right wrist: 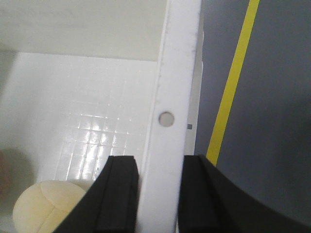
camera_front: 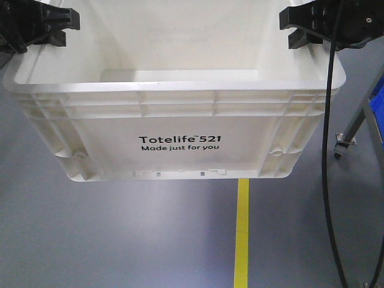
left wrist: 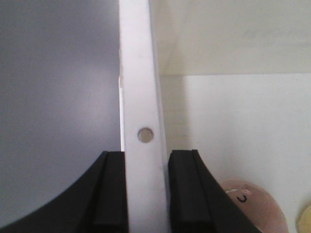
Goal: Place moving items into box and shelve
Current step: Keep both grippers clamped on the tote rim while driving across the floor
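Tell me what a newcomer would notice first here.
The crate fills the front view, over a grey floor with a yellow line. The left gripper and right gripper each have jaws shut on its rim. Inside lie a pink ball and a yellow ball.

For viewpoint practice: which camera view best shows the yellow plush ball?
Right wrist view: the yellow ball lies large on the box floor. The left wrist view catches only a sliver; the front view hides it behind the box wall.
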Controlling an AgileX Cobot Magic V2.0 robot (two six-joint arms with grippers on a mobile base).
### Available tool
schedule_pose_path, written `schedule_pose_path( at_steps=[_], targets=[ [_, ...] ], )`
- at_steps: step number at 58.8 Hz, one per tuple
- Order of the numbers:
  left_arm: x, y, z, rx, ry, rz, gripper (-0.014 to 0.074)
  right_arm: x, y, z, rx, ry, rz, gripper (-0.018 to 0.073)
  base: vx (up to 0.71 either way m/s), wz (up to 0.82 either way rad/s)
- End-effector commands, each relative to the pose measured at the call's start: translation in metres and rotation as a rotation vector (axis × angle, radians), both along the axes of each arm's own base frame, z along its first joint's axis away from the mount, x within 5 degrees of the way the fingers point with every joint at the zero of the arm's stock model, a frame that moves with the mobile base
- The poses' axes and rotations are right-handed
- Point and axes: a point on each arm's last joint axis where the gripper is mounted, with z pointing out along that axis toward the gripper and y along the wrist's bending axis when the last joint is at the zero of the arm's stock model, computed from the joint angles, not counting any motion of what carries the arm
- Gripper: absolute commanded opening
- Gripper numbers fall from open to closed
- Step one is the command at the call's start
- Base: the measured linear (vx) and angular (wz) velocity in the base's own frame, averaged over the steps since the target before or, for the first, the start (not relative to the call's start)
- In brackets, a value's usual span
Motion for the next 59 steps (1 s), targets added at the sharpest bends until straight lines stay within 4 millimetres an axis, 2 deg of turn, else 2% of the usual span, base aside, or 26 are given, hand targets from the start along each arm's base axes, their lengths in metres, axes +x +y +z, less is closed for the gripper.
schedule_pose_path(
  at_steps=[1, 59],
  targets=[
    [-0.0058, 0.0026, 0.0389, -0.019, -0.239, -0.014, -0.0022, -0.0079, -0.0035, 0.0388, 0.054, -0.215, 0.000, -0.0013, 0.63, -0.04],
    [-0.0052, 0.0026, 0.0384, -0.017, -0.238, -0.014, -0.0022, -0.0080, -0.0032, 0.0389, 0.059, -0.215, 0.000, -0.0013, 0.63, -0.09]
  ],
)
